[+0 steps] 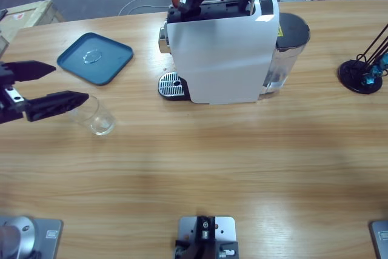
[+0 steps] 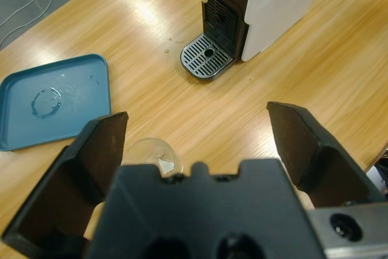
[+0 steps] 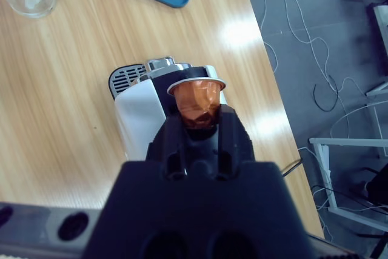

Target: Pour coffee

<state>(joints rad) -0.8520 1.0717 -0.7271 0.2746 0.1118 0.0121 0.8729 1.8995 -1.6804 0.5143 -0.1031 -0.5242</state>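
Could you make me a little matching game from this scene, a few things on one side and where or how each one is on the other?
Things:
1. orange capsule
2. clear glass
3. blue tray
4. drip grate

Places or states:
A. flat on the table, nothing standing on it
B. at the foot of the white coffee machine, nothing on it
C. clamped in the right end effector above the machine
D. upright on the table, beside the wide-open left end effector

Pairs: 1-C, 2-D, 3-A, 4-B
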